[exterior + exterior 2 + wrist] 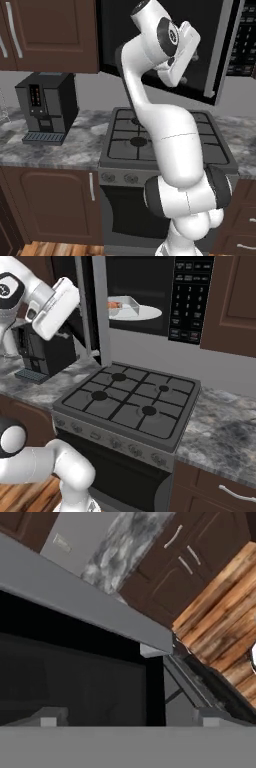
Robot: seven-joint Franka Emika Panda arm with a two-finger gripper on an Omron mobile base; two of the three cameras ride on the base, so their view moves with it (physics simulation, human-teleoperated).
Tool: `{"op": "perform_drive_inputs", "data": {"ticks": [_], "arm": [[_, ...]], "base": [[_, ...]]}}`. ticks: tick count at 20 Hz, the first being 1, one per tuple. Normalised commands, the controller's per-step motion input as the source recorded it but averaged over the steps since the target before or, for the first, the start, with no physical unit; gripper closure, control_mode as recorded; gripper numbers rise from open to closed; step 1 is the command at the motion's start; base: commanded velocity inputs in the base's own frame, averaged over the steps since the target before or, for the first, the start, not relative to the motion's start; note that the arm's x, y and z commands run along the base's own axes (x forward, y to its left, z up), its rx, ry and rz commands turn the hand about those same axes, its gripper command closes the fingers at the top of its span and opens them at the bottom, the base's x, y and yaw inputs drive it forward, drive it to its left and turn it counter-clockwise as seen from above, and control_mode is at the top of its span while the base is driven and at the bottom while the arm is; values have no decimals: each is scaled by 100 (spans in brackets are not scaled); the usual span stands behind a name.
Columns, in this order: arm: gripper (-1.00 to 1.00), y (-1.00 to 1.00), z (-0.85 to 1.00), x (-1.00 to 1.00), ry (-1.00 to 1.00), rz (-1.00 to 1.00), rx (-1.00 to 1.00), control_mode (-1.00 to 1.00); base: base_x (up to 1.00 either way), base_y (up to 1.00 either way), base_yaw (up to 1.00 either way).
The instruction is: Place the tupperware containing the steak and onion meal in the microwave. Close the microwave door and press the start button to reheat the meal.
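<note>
Tupperware sits inside the microwave, on the round white turntable plate, toward the plate's left side in my right base view. I can make out something reddish in the tray, which I take for the steak, though it is too small for me to be sure; I cannot pick out the onion. The black keypad strip runs down the right side of the cavity.

The microwave door stands swung open to the left, its grey edge facing me in the right base view. In the left base view I see its dark glass from the other side, with the long grey handle on the right of the panel.

My arm is raised high in front of the door, with the hand close against the glass in the left base view; I cannot tell whether it touches. In the hand view the two finger tips stand well apart near the bottom corners, so the jaws are released and grasp nothing. That view looks along a grey bar and dark glass of the door.

Below the microwave is the gas stove, its four burners bare. A black coffee machine stands on the grey marbled worktop left of the stove. Brown wooden cabinets flank the microwave, and more sit under the worktop.
</note>
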Motion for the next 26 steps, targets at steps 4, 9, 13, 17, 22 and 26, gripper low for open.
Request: {"op": "perform_drive_inputs", "data": {"ticks": [4, 9, 13, 17, 22, 26], "arm": [[-100, -44, -38, 100, -27, 16, 8, -100], [-100, -34, -81, 80, -49, 22, 1, -100], [-100, -38, -71, 77, -57, 21, 0, -100], [-100, -30, -11, 95, -35, 10, 1, -100], [-100, -16, 28, 100, -3, 0, 2, -100], [-100, -19, 24, 100, 0, 0, 4, -100]], "base": [[0, 0, 0], [0, 0, 0], [0, 0, 0], [0, 0, 0], [0, 0, 0], [0, 0, 0]]}}
